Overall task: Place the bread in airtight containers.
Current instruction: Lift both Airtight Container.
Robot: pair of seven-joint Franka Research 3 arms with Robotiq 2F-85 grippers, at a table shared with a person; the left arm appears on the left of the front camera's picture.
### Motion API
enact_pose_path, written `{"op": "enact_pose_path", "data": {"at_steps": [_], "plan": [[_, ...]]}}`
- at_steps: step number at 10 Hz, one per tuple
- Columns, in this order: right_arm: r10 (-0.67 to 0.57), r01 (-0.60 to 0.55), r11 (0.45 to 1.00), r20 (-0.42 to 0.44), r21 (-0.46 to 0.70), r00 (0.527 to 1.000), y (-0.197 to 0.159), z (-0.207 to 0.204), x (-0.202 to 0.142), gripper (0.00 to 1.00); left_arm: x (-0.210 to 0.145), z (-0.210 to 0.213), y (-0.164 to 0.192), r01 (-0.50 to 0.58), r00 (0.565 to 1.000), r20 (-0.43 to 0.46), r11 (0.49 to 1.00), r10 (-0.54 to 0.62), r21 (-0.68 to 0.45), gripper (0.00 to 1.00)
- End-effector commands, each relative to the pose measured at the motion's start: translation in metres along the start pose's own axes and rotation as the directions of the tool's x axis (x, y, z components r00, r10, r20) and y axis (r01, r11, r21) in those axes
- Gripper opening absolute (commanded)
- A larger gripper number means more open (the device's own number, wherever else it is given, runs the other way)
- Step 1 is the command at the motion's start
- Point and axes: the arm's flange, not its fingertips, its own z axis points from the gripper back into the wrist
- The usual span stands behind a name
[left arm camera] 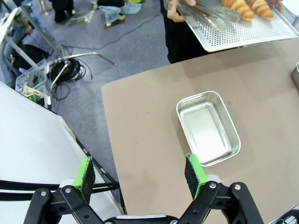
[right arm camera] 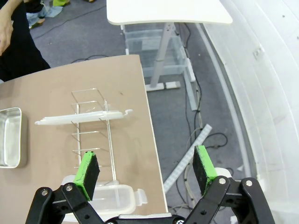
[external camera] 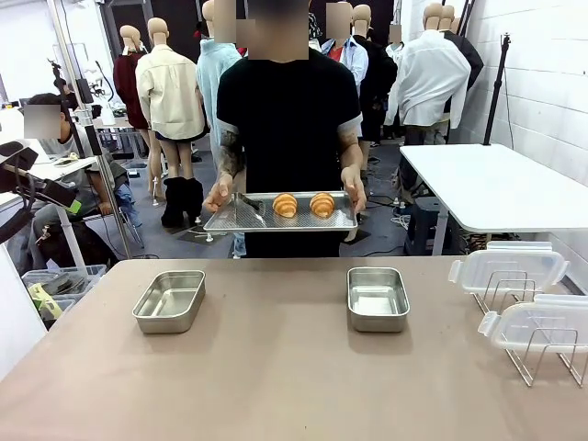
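Note:
Two golden-brown croissants [external camera: 286, 205] [external camera: 322, 204] lie side by side on a perforated metal tray [external camera: 230, 220] that a person holds in both hands beyond the table's far edge; the croissants [left arm camera: 243, 6] also show in the left wrist view. Two steel pans stand on the brown table: one at the left [external camera: 170, 300], one right of the middle [external camera: 378, 298]. My left gripper [left arm camera: 140, 175] hangs open high above the table, near the left pan [left arm camera: 208, 127]. My right gripper [right arm camera: 145, 170] is open over the table's right edge.
Metal tongs [left arm camera: 208, 14] lie on the tray beside the croissants. Two clear plastic lids [external camera: 510, 268] [external camera: 537, 326] rest on wire racks at the table's right. A white table [external camera: 496, 184] stands farther right. Cables and bins sit on the floor at the left.

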Motion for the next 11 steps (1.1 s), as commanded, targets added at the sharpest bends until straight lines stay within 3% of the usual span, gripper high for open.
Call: {"op": "enact_pose_path", "data": {"at_steps": [1,6,7,8,10,11], "plan": [[0.005,-0.005,1.000,-0.009,-0.007,1.000,0.000,-0.001,-0.001,1.00,0.000,0.000,0.002,0.003,1.000,-0.001,1.000,-0.003,0.003,1.00],[0.000,0.000,1.000,0.000,0.000,1.000,0.000,0.000,0.000,1.00,0.000,0.000,0.002,0.003,1.000,-0.001,1.000,-0.003,0.003,1.00],[0.059,-0.059,0.998,0.035,0.014,0.998,0.024,0.003,0.027,1.00,0.000,0.000,0.000,0.000,1.000,0.000,1.000,0.000,0.000,1.00],[0.161,-0.161,0.987,0.046,0.009,0.986,0.065,0.012,0.058,1.00,0.016,0.000,-0.032,0.098,0.995,0.020,0.994,-0.098,-0.043,1.00],[0.273,-0.270,0.959,-0.021,0.090,0.962,0.137,0.014,0.095,1.00,0.031,0.011,-0.072,0.078,0.997,-0.003,0.994,-0.079,-0.075,1.00],[0.294,-0.278,0.942,-0.061,0.187,0.954,0.169,0.005,0.106,1.00,0.034,0.012,-0.084,0.070,0.997,-0.026,0.994,-0.072,-0.085,1.00]]}}
